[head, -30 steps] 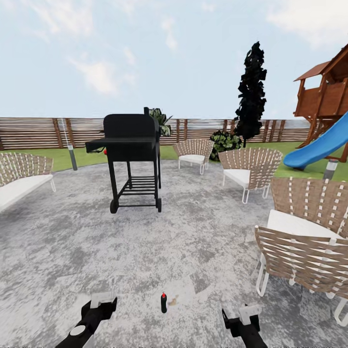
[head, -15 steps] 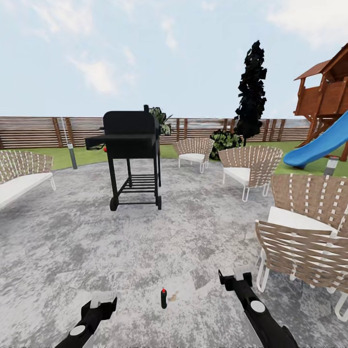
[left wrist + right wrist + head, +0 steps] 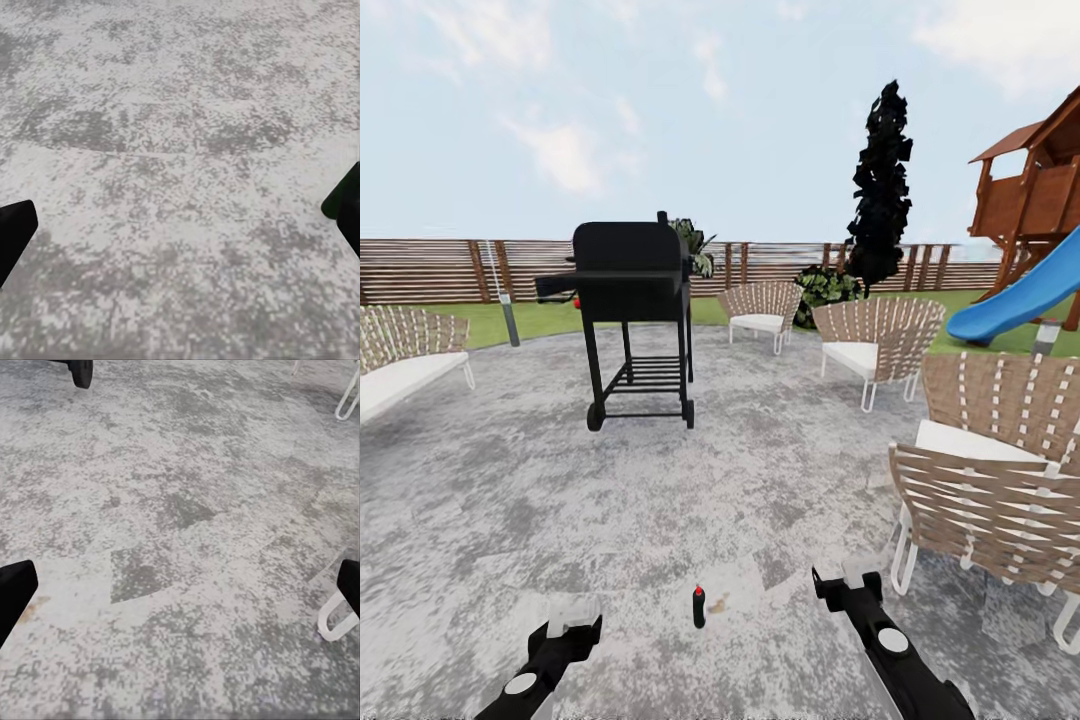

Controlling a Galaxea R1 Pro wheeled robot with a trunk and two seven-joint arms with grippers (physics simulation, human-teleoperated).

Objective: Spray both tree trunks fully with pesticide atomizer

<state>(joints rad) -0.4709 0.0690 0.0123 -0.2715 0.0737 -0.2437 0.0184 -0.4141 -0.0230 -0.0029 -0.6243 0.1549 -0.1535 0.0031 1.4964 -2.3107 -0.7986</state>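
Note:
A small dark bottle with a red tip, the pesticide atomizer (image 3: 699, 607), stands upright on the grey speckled paving between my two arms. My left gripper (image 3: 572, 617) hovers to its left and my right gripper (image 3: 850, 580) to its right, a little farther forward. Both are apart from it. The left wrist view has the black fingertips (image 3: 15, 234) wide apart over bare paving, so the left gripper (image 3: 180, 225) is open. The right gripper (image 3: 180, 585) is open too, its fingertips (image 3: 15, 592) at the frame's edges. The thick-trunked trees are out of view.
A black wheeled grill (image 3: 632, 300) stands ahead on the paving. Woven chairs (image 3: 985, 470) crowd the right side, with more behind (image 3: 875, 340) and a bench (image 3: 405, 365) at left. A chair leg (image 3: 334, 619) is near the right gripper. Lawn, slat fence (image 3: 440, 270), black narrow tree (image 3: 880, 190) and blue slide (image 3: 1020, 295) lie beyond.
My right arm has lifted and reached forward, its gripper now farther up and ahead of the bottle. The left arm and the bottle have stayed put. The camera shifted slightly.

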